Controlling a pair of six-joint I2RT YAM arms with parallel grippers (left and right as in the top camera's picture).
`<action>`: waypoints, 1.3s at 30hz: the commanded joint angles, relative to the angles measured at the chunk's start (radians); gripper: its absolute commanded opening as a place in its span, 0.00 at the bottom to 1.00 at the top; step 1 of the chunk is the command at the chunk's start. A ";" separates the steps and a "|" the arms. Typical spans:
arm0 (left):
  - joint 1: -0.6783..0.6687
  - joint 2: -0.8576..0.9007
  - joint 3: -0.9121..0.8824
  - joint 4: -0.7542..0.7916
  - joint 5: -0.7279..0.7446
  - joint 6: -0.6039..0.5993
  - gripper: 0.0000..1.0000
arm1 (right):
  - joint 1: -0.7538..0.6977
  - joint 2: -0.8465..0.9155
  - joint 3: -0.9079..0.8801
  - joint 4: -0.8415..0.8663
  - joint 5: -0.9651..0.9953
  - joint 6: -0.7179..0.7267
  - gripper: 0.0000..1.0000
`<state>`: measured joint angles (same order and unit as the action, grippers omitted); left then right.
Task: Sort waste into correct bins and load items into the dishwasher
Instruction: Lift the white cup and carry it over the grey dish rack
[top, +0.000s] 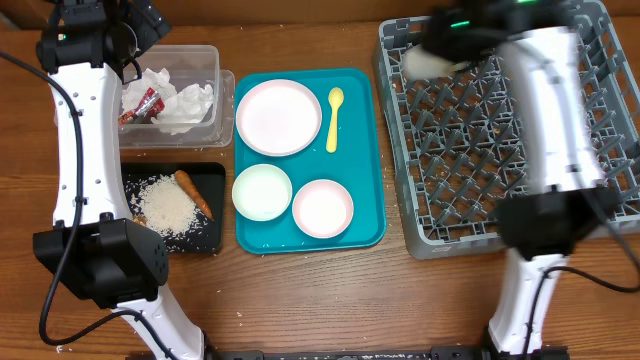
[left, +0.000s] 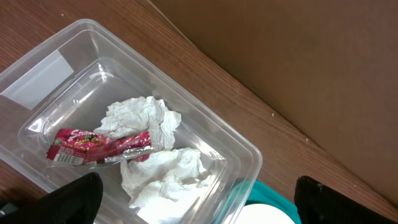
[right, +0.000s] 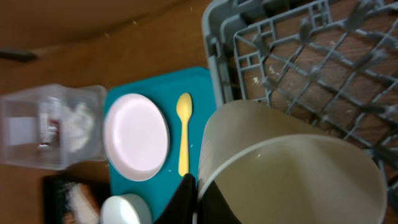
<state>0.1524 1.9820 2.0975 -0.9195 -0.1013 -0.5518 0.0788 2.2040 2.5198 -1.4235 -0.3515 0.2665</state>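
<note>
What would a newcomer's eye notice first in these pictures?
The teal tray in the middle carries a plate, two bowls and a yellow spoon. At right, a white cup is held above the grey rack. At left, a clear tub holds napkins and a red wrapper.

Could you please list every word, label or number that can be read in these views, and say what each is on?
Red-and-white wrapper: white script and small print, too blurred to read.
White sticker on the clear tub: looks blank.
White cup: no print visible.
Nothing else shows any text.
</note>
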 joint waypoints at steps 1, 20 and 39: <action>-0.002 -0.018 0.012 0.001 0.002 -0.013 1.00 | -0.193 -0.003 0.017 0.017 -0.499 -0.171 0.04; -0.002 -0.018 0.012 0.001 0.002 -0.013 1.00 | -0.450 0.224 0.006 0.102 -0.951 -0.185 0.04; -0.002 -0.018 0.012 0.001 0.002 -0.013 1.00 | -0.552 0.278 -0.047 0.040 -0.815 -0.098 0.04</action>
<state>0.1524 1.9820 2.0975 -0.9195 -0.1013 -0.5518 -0.4603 2.4802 2.5057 -1.4055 -1.1664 0.1574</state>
